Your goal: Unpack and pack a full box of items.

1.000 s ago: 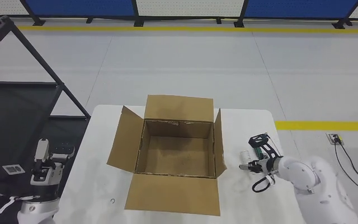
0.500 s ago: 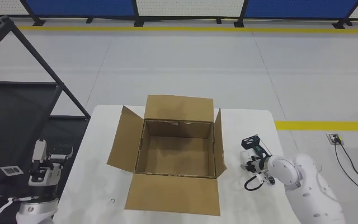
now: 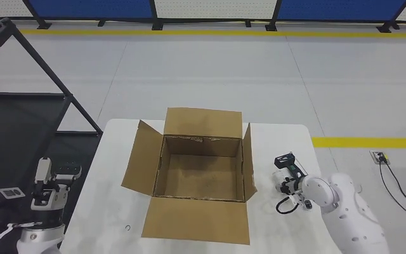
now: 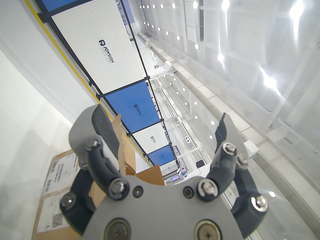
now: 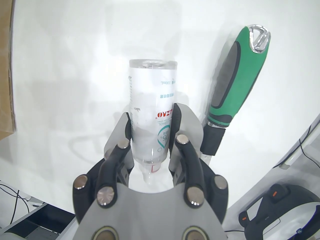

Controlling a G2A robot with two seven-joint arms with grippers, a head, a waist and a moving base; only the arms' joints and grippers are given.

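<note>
I read right gripper point(image 5: 151, 128) fingers clamped on bottle point(image 5: 152, 88): cap toward palm, long axis along fingers. Screwdriver point(image 5: 235, 81) just beside, parallel. Open box point(image 3: 196, 219) beyond. Left gripper point(image 4: 160, 136) spread, empty, well apart.

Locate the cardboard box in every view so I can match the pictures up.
Top view: cardboard box, open, on the white table.
Left wrist view: its labelled side and flaps, behind one finger of the left pincer.
Right wrist view: a brown strip at the frame's edge, across bare table from the clear bottle.
Shared landmark: the white table under the box.
</note>
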